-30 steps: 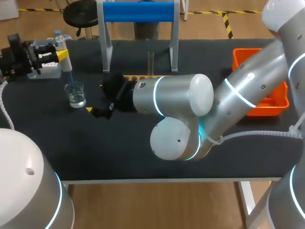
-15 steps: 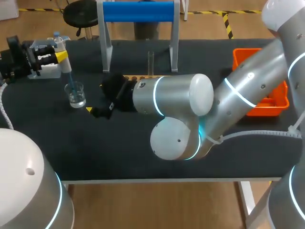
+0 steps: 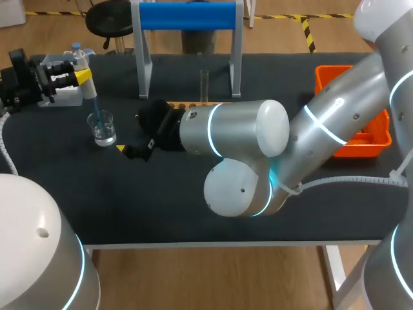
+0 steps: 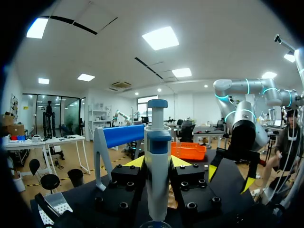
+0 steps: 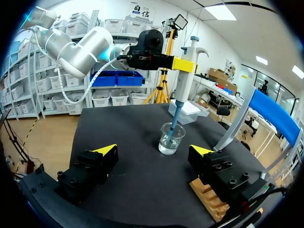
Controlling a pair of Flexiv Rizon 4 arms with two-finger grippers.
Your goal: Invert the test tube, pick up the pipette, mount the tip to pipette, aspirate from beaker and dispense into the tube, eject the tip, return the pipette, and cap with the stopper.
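Observation:
In the head view my left gripper (image 3: 80, 76) at the far left is shut on the white and blue pipette (image 3: 86, 84). The pipette stands upright with its blue tip down in the glass beaker (image 3: 102, 127). In the left wrist view the pipette (image 4: 157, 185) sits between the yellow-tipped fingers (image 4: 137, 162). My right gripper (image 3: 132, 148) is low over the table just right of the beaker, open and holding nothing. Seen from the right wrist, the beaker (image 5: 170, 138) and pipette (image 5: 186, 66) stand ahead of my open right gripper (image 5: 154, 150). The test tube (image 3: 204, 85) stands upright in the wooden rack (image 3: 184, 104).
A blue-topped stand (image 3: 187, 16) is at the back behind the rack. An orange bin (image 3: 356, 141) sits at the right, partly hidden by my right arm. A white box (image 3: 64, 97) lies under the left gripper. My right arm's elbow (image 3: 239, 187) bulks over the table's middle.
My left gripper and the pipette have not moved, with the tip still in the beaker. The right arm has not moved.

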